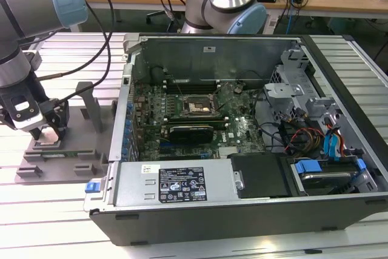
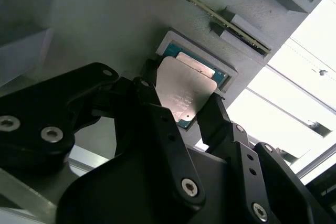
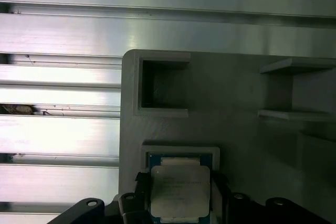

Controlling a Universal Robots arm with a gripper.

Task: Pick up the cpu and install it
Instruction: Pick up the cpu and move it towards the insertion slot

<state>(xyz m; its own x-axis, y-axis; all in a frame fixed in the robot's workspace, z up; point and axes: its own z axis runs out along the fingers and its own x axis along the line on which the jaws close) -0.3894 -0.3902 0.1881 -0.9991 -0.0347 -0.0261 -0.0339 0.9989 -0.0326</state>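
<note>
Took in the slatted metal surface (image 1: pixel 357 53) first, with the open computer case (image 1: pixel 182 189) lying on it and a grey tray (image 1: pixel 60 168) just beside the case, toward the exterior view's left. Saw the arm (image 1: pixel 27 10) bent down over that tray, well apart from the case. Found the black socket (image 1: pixel 199 108) on the motherboard inside the case and judged it unfilled, no chip seated there.

Judged the task barely begun: pick-up under way at the tray, carry across and install both left to do.

Spotted the gripper (image 1: pixel 46 130) low on the tray in the exterior view. Made out the cpu (image 2: pixel 185 92) in the second wrist view, silvery top up, and again in the first wrist view, at the tray's square recess (image 3: pixel 181 151).

Read the jaws as closed onto the cpu, one black finger (image 2: pixel 149 95) pressed to one edge and its partner to the opposite edge, the chip squarely between them. Could not tell whether the chip sat on the floor of the recess or hung just above it.
</note>
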